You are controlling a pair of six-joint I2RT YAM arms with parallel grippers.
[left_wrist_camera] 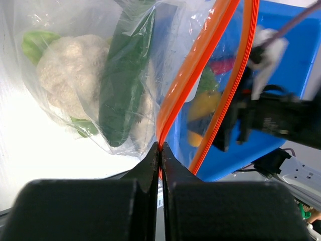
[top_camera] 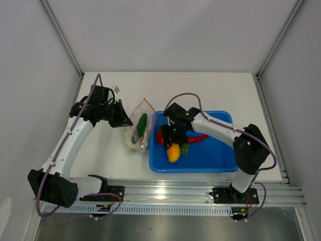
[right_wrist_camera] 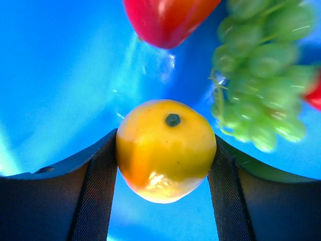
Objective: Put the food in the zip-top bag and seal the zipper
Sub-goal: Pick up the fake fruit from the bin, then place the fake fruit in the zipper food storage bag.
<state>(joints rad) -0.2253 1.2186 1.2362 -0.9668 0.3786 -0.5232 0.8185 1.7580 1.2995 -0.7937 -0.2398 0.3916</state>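
Observation:
The clear zip-top bag (top_camera: 135, 135) lies left of the blue tray, its mouth gaping toward the tray. Inside it are the white cauliflower (left_wrist_camera: 65, 75) and the dark green cucumber (left_wrist_camera: 123, 80). My left gripper (left_wrist_camera: 160, 146) is shut on the orange-red zipper (left_wrist_camera: 193, 75) midway along the mouth's left edge, holding that edge up. Inside the tray, my right gripper (right_wrist_camera: 165, 165) has the yellow squash (right_wrist_camera: 165, 145) between its mesh pads, both pads pressed against its sides. A red food (right_wrist_camera: 165, 20) and a bumpy green food (right_wrist_camera: 261, 75) lie just beyond the squash.
The blue tray (top_camera: 210, 158) stands in the middle right, its left wall next to the bag's mouth. The left arm (top_camera: 70, 145) reaches in from the left wall side. White walls enclose the table on three sides.

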